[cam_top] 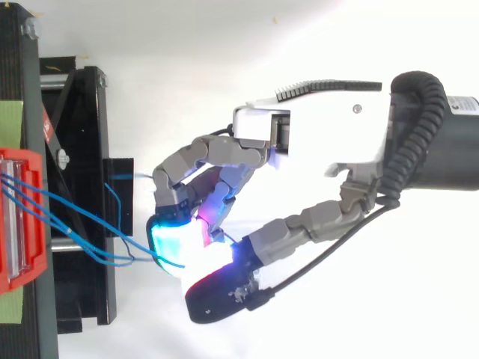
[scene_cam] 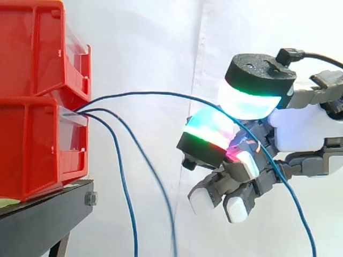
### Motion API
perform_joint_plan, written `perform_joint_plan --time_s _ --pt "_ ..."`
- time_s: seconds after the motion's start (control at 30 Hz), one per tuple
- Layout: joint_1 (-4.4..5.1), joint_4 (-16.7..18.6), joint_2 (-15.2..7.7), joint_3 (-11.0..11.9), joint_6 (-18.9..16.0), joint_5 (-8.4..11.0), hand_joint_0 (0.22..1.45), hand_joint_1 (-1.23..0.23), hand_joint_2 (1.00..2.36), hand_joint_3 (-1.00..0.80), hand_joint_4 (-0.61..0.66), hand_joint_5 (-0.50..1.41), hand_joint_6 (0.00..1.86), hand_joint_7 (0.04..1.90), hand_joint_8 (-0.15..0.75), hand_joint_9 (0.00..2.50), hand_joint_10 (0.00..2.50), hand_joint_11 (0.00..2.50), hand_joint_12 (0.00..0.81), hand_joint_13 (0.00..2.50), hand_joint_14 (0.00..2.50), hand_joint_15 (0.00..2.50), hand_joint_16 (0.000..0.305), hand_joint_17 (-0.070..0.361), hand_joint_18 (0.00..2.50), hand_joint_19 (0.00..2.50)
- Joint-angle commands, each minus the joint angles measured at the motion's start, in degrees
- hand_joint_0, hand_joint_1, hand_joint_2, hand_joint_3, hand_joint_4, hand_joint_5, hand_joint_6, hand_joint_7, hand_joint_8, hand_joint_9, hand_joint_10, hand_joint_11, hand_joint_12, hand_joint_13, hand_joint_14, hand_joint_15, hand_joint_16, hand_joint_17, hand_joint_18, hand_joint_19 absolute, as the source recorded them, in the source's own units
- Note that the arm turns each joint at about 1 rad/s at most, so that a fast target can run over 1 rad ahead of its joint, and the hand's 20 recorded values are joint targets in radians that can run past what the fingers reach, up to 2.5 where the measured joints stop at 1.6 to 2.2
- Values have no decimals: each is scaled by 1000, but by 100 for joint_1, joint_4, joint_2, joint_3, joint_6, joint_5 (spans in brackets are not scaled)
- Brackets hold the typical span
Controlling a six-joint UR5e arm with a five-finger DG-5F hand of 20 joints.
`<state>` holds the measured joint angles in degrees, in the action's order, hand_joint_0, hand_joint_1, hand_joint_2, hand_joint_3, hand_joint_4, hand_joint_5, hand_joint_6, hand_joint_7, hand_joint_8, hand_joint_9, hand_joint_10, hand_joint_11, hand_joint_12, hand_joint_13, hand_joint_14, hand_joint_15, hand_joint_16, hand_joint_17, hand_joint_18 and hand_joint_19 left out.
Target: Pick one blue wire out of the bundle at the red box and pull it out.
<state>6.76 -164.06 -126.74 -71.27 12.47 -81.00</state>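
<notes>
Two red bins are stacked at the left of the side view, upper bin (scene_cam: pixel 32 48) on lower bin (scene_cam: pixel 27 155). Both sit on one black stand (scene_cam: pixel 37 219), with a white curtain (scene_cam: pixel 150 43) behind.

We count three blue wires, all leaving the lower bin's clear front.
- First wire (scene_cam: pixel 161 93): arcs up and right from the bin, runs in among the hand's pads, comes out below them. Its free end hangs toward the lower right.
- Second wire (scene_cam: pixel 155 182) and third wire (scene_cam: pixel 124 184): droop side by side from the bin and run off the bottom edge, well apart from the hand.

One hand (scene_cam: pixel 300 128) is right of the bins and not touching them. Its fingers are curled, and we note it grasping the first wire, pinched between glowing pads (scene_cam: pixel 249 101) of cyan and green with a streak of red.

From above, the hand (cam_top: pixel 314 134) reaches left toward the bins. Blue strands span the gap to the cyan pad, but we cannot tell them apart one by one there.
</notes>
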Motion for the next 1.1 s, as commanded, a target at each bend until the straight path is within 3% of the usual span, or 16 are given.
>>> perform_joint_plan --time_s 0.0,0.13,0.43,0.53,0.7,0.97,1.07 --pt "1 -3 0 -1 1 -13 612 -855 1015 -280 272 -171 878 1103 372 920 17 742 465 662 11 334 60 135 716 449" --pt "10 -3 0 -1 1 -4 593 -827 1014 -307 296 -167 865 1114 372 926 20 725 466 663 12 335 60 136 716 458" --pt "18 6 0 -1 10 14 579 -793 1023 -144 184 -163 888 1171 375 941 17 736 467 656 11 328 61 137 721 462" --pt "18 -3 0 -1 10 5 549 -694 1016 -269 218 -161 895 1057 372 948 17 720 473 642 12 333 62 140 692 490" --pt "18 6 0 -1 18 14 528 -655 1010 -364 227 -153 875 1102 384 967 19 723 481 646 11 339 64 143 691 499" --pt "18 6 0 -1 18 14 536 -691 1011 -368 240 -146 877 1150 390 977 18 722 480 654 11 336 63 142 692 494" --pt "18 6 0 -1 18 14 579 -744 1015 -289 240 -140 892 1185 386 996 19 744 471 669 13 337 60 135 711 489"
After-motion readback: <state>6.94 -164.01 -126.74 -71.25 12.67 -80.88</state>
